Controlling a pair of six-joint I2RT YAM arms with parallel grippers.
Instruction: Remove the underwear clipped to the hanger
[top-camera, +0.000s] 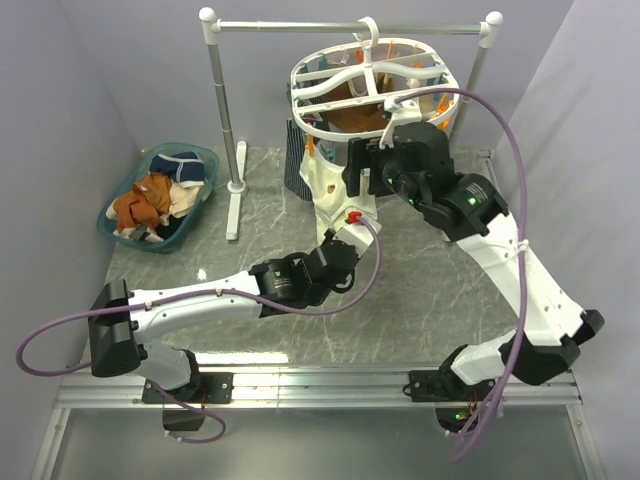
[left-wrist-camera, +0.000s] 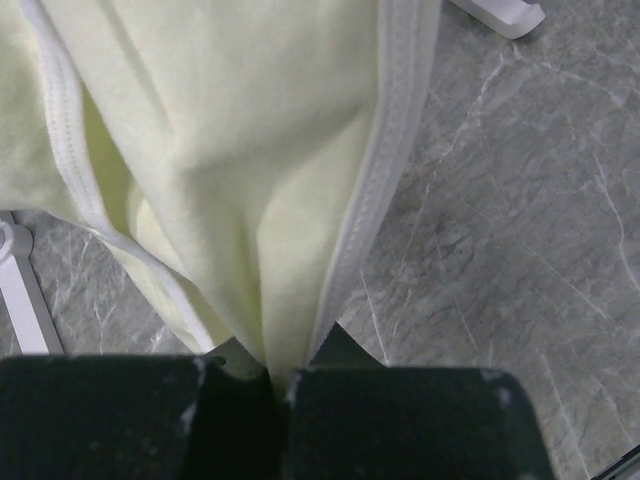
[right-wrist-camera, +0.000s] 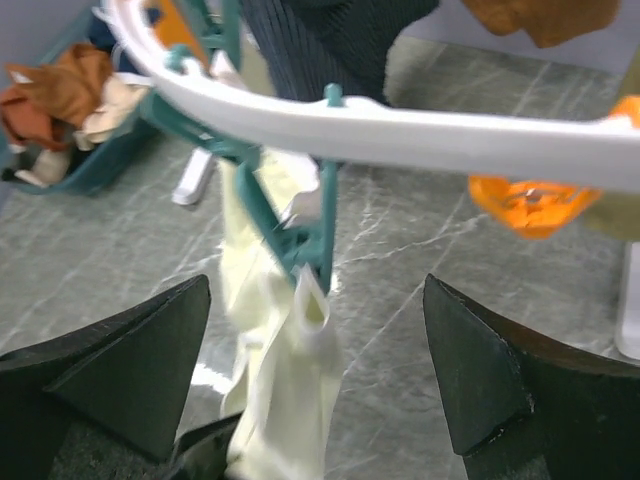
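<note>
basket: the teal basket (top-camera: 178, 148) sits at 9 o'clock on the table, with loose briefs inside.
left gripper (left-wrist-camera: 278, 385): clamped shut on the bottom end of the cream brief (left-wrist-camera: 230, 150).
cream brief: hangs from the 7 o'clock rim of the hanger (top-camera: 330, 90), long axis 12 to 6, pointing down.
teal clothespin (right-wrist-camera: 300, 235): bites the brief's top corner.
right gripper (right-wrist-camera: 316, 300): jaws wide either side of the pin, holding nothing.
step: unclipping; next, probably squeeze the pin and draw the cloth toward 6.

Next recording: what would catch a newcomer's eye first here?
The white hanger on the rear rail, cream underwear dangling from its teal clothespin. The left gripper is shut on the cloth's bottom end; the right gripper faces that clothespin, jaws open. Far left, a teal basket holds more briefs.
</note>
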